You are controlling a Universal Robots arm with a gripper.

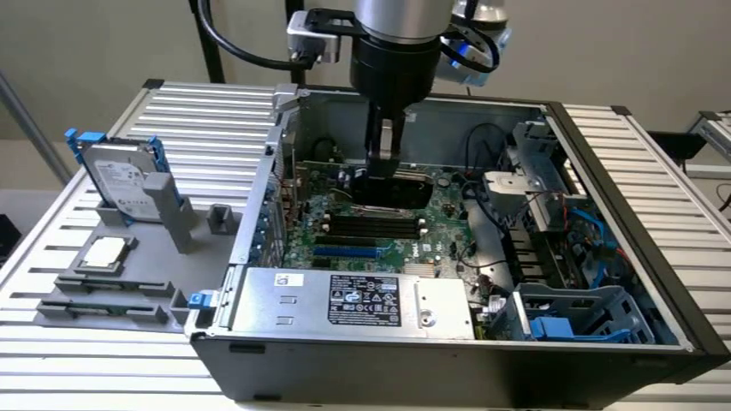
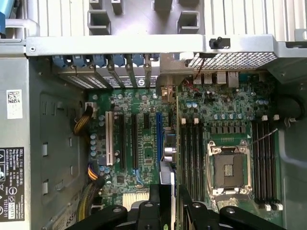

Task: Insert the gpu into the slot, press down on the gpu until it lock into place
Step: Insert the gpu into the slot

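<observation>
The gpu, a small black card, hangs inside the open computer case above the motherboard, and my gripper is shut on its upper edge. In the wrist view the gpu appears edge-on as a thin green line running out from between my fingers. The slot, a long bright-blue strip, lies just beside that edge and parallel to it; the card sits slightly off it, toward the black memory slots. In the exterior view the slot is nearer the case front than the held card.
A silver labelled power-supply box fills the case front. The square processor socket lies beyond the memory slots, and a white slot on the other side. Cables and a blue drive cage crowd the exterior view's right. A hard drive stands outside.
</observation>
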